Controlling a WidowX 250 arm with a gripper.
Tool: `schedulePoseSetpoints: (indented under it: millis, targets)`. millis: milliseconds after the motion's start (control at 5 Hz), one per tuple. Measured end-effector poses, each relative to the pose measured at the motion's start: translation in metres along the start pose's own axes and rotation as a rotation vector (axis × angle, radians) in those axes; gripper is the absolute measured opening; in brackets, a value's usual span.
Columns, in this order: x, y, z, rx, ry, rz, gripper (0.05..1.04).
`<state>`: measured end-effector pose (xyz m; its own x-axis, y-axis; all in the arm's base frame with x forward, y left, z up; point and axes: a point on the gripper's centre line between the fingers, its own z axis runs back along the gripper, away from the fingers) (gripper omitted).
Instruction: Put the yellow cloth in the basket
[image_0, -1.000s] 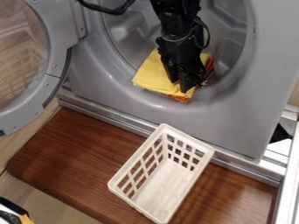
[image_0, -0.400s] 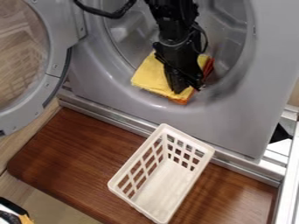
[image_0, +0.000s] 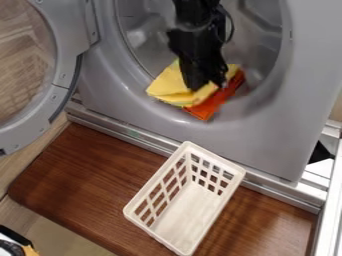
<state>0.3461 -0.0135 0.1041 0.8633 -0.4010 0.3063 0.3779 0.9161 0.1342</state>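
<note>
Cloth (image_0: 165, 89), the yellow one of the task, lay creased on the lower lip of a washer's round opening, its left part spread toward the near side of that lip. It rested partly over an orange cloth (image_0: 210, 106), whose corner poked out beneath it toward the basket; that contact mattered, since a careless pull could have brought both along. The gripper (image_0: 204, 86) pointed down onto the middle of the yellow fabric, closed on it and starting to lift it. The choice of spot seemed sensible, as the raised, rumpled part offered something to grasp. The black arm (image_0: 195, 17) hung over the drum (image_0: 254, 55) from the top of the view. Below the washer (image_0: 267, 132), past a metal rail (image_0: 130, 134), the white basket (image_0: 190, 210) stood upright on the wooden surface (image_0: 73, 165), its far end close to the surface's washer-side edge, presumably to keep the carry short. The door (image_0: 61, 82) stood open to the left, leaving the way out clear. The transfer was still to be done: a lift clear of the orange layer first, then the carry to the basket.
</note>
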Motion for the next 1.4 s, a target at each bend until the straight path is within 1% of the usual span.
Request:
schedulePoseSetpoints:
  millis: [200, 400, 600, 800, 1000, 1200, 1400]
  targets:
    - [0.001, 0.002, 0.025, 0.019, -0.026, 0.017, 0.050]
    - [-0.002, 0.006, 0.047, 0.050, -0.038, 0.031, 0.050]
    - [-0.010, -0.002, 0.074, 0.069, -0.048, 0.072, 0.050]
    - [-0.023, -0.022, 0.083, 0.071, -0.046, 0.103, 0.050]
    - [-0.034, -0.046, 0.073, 0.043, -0.016, 0.091, 0.050]
    - [-0.045, -0.060, 0.062, 0.025, 0.000, 0.110, 0.050]
    - [-0.059, -0.063, 0.042, 0.035, 0.079, 0.139, 0.050]
